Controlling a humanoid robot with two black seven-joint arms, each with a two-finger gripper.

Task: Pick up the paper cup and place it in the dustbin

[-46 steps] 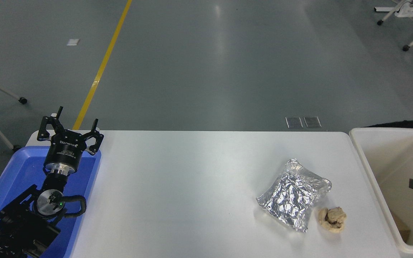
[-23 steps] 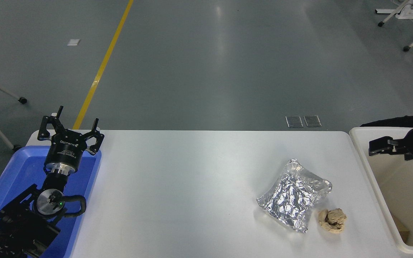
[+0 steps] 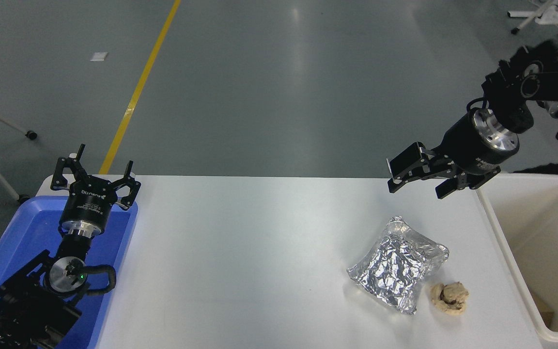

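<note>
On the white table (image 3: 259, 252) we count one silver foil bag (image 3: 397, 264) and one tan paper wad (image 3: 449, 298), just beside each other, plus one blue tray (image 3: 22, 232) and one dustbin (image 3: 540, 242). We see no paper cup anywhere. Our left gripper (image 3: 96, 177) sits parked over the tray, fingers spread. Our right gripper (image 3: 419, 182), half a second ago low over the dustbin, has risen above the table's far edge, spread and holding nothing.

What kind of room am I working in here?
Likely a lab or workshop hall: bare grey floor with a yellow line, a wheeled stand, and a white table.
</note>
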